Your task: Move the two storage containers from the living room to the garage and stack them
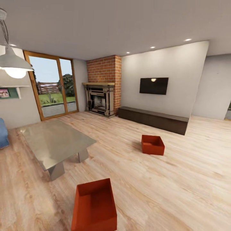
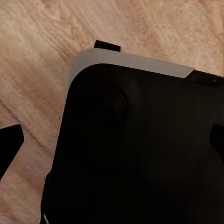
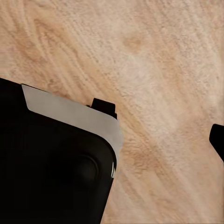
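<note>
I am in the living room, on its light wood plank floor (image 1: 179, 179). One orange-red open-topped storage container (image 1: 93, 205) sits on the planks close in front of me, just left of centre. The other storage container (image 1: 153, 144) rests farther off to the right, before the low dark cabinet (image 1: 154, 119). In the left wrist view, my left gripper (image 2: 112, 140) hangs open above my dark base (image 2: 140, 154), fingertips (image 2: 10, 140) wide apart and holding nothing. My right gripper (image 3: 112, 140) also looks open over bare planks, with one fingertip (image 3: 217, 138) at the frame's edge. The garage is out of view.
A glass coffee table (image 1: 53, 141) stands left of the near container, with a blue sofa edge (image 1: 3, 133) beyond it. A brick fireplace (image 1: 104, 86), wall TV (image 1: 153, 85) and glass doors (image 1: 53, 85) line the far walls. An opening (image 1: 218, 96) lies at the far right.
</note>
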Tool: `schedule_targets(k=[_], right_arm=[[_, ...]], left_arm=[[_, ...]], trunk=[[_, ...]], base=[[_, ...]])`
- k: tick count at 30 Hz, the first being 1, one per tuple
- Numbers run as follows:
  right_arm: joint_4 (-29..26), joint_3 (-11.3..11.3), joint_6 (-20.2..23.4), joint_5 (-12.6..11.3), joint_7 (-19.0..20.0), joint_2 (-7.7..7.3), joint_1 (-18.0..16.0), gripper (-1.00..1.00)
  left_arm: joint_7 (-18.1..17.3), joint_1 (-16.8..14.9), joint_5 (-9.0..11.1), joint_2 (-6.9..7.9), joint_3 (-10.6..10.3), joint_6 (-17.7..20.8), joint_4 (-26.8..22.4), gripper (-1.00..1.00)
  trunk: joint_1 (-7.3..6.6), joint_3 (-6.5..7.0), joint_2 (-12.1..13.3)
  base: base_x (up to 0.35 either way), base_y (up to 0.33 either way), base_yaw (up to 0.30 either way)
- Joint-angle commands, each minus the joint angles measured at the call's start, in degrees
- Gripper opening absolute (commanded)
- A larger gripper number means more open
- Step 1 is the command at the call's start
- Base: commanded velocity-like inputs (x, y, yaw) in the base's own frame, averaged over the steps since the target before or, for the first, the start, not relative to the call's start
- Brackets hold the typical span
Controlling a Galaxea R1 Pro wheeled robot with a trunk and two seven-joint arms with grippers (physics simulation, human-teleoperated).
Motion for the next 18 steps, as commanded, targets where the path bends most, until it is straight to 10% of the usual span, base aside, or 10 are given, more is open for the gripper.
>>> schedule_targets(k=[1,18], right_arm=[[0.1,-0.2,-0.3,0.6,0.0,-0.01,-0.1,1.00],[0.1,-0.2,-0.3,0.6,0.0,-0.19,-0.1,1.00]], left_arm=[[0.1,0.0,0.2,0.00,0.0,-0.1,0.0,1.00],[0.1,0.0,0.8,-0.09,0.1,-0.8,-0.1,1.00]], trunk=[[0.03,-0.06,0.0],[0.03,-0.06,0.0]], base=[[0.295,0.178,0.274],[0.169,0.227,0.115]])
